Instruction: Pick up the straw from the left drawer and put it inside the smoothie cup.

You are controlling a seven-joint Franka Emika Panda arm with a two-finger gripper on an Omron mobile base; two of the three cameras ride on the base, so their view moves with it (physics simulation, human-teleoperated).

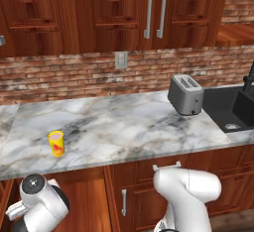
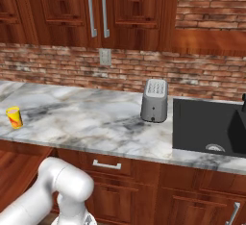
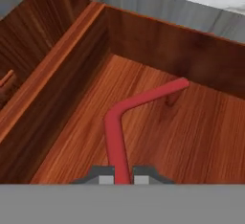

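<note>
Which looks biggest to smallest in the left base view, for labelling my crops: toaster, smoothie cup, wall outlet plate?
1. toaster, clearly largest.
2. smoothie cup and outlet plate: much alike in apparent size. The plate sits farther back on the brick wall, so I won't rank them.

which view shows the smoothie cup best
The left base view: the smoothie cup stands upright on the marble counter, yellow with its red mark facing the camera. The right base view has it small at the far left edge.
</note>
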